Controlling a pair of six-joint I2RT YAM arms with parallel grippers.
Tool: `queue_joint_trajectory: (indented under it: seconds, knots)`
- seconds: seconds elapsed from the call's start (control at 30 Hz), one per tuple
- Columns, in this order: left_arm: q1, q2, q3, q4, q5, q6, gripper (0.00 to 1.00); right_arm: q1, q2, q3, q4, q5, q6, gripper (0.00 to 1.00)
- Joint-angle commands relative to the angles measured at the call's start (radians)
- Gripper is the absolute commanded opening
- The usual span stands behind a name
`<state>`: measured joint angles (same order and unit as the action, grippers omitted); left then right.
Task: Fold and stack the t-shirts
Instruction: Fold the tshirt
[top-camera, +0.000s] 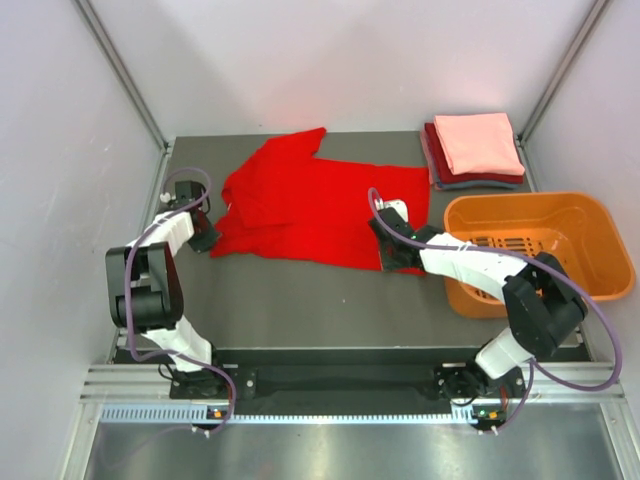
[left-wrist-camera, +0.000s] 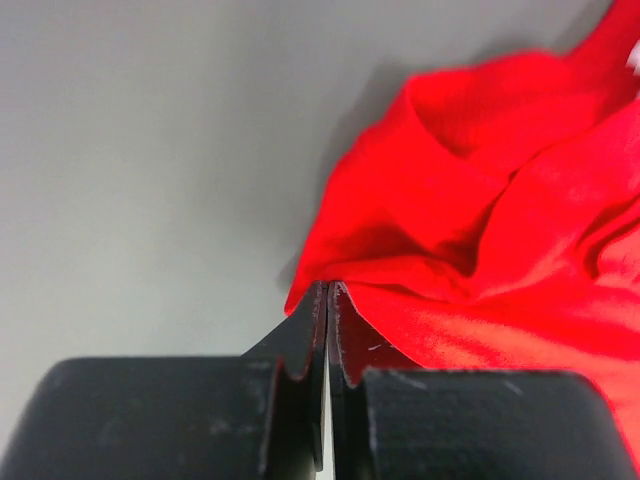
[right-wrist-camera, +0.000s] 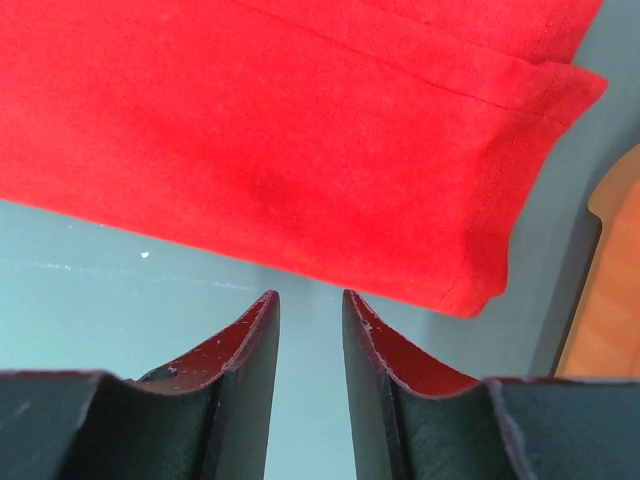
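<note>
Well, left claw (left-wrist-camera: 327, 288) pinches red t-shirt (top-camera: 310, 205) corner; right claw (right-wrist-camera: 310, 296) narrowly parted before hem.

Pale walls (top-camera: 60, 100) enclose a dark grey table (top-camera: 300, 310), evenly lit.

From above I see only slivers of the dark red t-shirt (top-camera: 432, 150) and grey-blue t-shirt (top-camera: 480, 185) under the salmon-pink t-shirt (top-camera: 478, 143). My right gripper (top-camera: 393, 258) covers part of the hem of the red t-shirt (top-camera: 300, 205); both wrist views cut that shirt off at their edges.
</note>
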<state>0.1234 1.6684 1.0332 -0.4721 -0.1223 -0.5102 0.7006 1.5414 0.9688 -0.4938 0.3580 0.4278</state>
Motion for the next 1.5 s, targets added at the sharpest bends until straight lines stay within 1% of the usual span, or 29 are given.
queue_joint_trajectory:
  seconds: [0.0, 0.17, 0.23, 0.37, 0.4, 0.5, 0.77, 0.97, 1.1, 1.27, 1.37, 1.47]
  knots:
    - [0.002, 0.005, 0.057, -0.025, -0.109, 0.025, 0.00, 0.010, -0.020, -0.002, 0.008, 0.025, -0.011, 0.32]
    - [0.001, 0.008, 0.061, -0.017, -0.129, 0.041, 0.00, 0.010, -0.050, -0.030, -0.002, 0.029, -0.011, 0.33]
    - [0.001, 0.017, 0.077, -0.037, -0.148, 0.047, 0.00, 0.010, -0.066, -0.039, -0.011, 0.025, -0.012, 0.33]
    - [0.001, 0.030, 0.111, -0.115, -0.240, 0.059, 0.00, 0.010, -0.098, -0.065, -0.023, 0.024, -0.009, 0.33]
    - [0.002, 0.015, 0.102, -0.128, -0.282, 0.058, 0.00, 0.010, -0.113, -0.079, -0.019, 0.021, 0.000, 0.33]
    - [0.012, -0.030, 0.061, -0.117, -0.306, 0.076, 0.00, 0.010, -0.133, -0.094, -0.014, 0.015, 0.017, 0.34]
    - [0.032, -0.084, 0.013, -0.142, -0.304, 0.099, 0.00, 0.011, -0.110, -0.061, -0.015, 0.013, 0.026, 0.30]
    - [0.041, -0.107, -0.022, -0.145, -0.290, 0.108, 0.00, 0.008, -0.017, -0.004, -0.008, 0.078, 0.026, 0.28]
    - [0.042, -0.093, -0.021, -0.146, -0.283, 0.111, 0.00, 0.010, 0.089, 0.059, -0.006, 0.110, 0.034, 0.27]
    - [0.045, -0.068, -0.004, -0.154, -0.275, 0.113, 0.00, 0.010, 0.158, 0.036, -0.002, 0.130, 0.054, 0.27]
    - [0.045, -0.061, 0.005, -0.157, -0.269, 0.110, 0.00, 0.017, 0.152, -0.005, -0.011, 0.125, 0.068, 0.26]
    - [0.047, -0.058, 0.019, -0.158, -0.254, 0.104, 0.00, 0.022, 0.080, -0.035, -0.015, 0.110, 0.059, 0.27]
